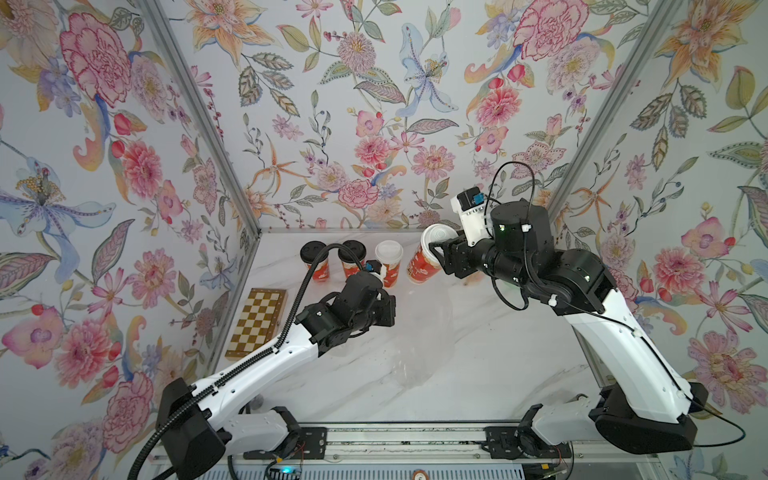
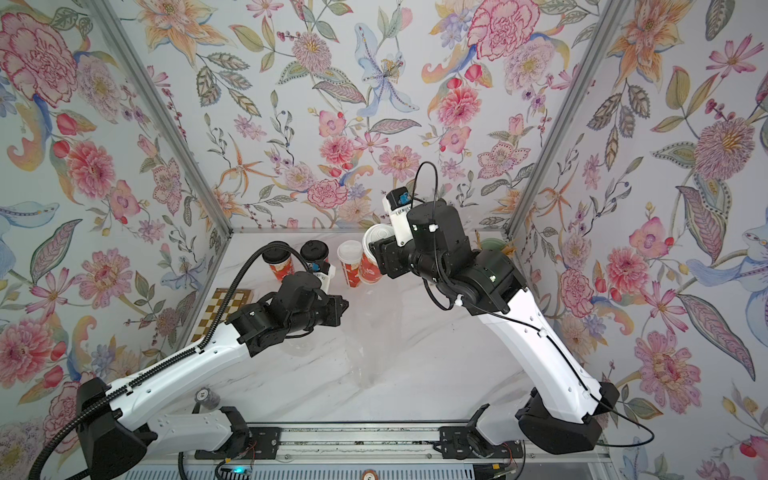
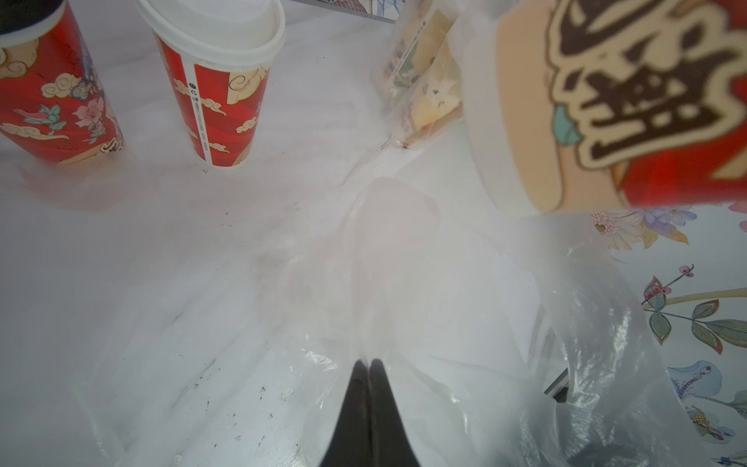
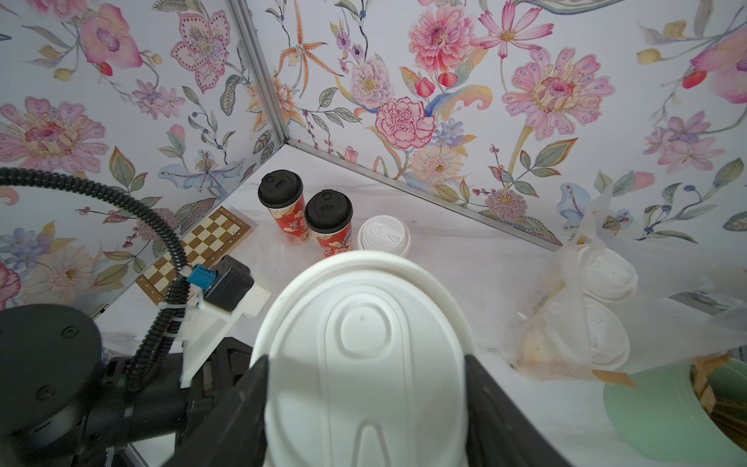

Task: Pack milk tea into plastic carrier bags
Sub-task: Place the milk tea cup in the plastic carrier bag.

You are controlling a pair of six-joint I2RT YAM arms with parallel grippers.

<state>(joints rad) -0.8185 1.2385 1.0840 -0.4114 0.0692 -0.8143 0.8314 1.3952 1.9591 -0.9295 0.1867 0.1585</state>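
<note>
Right gripper (image 4: 366,364): grasping one white-lidded milk tea cup (image 1: 424,266), tilted, at the far side. Left gripper (image 3: 366,364): clenched on the clear carrier bag (image 3: 586,323), left of that cup.

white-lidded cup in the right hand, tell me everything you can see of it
The held cup is a tall, tapered paper cup, red-orange with cream prints, a cream band with dark lettering near the top and a white domed lid with an embossed spout. It is tilted, lid end leaning toward the right arm, at the back of the table beside the standing cups. The right hand clamps it from both sides near the lid. Whether its base touches the table is unclear.
</note>
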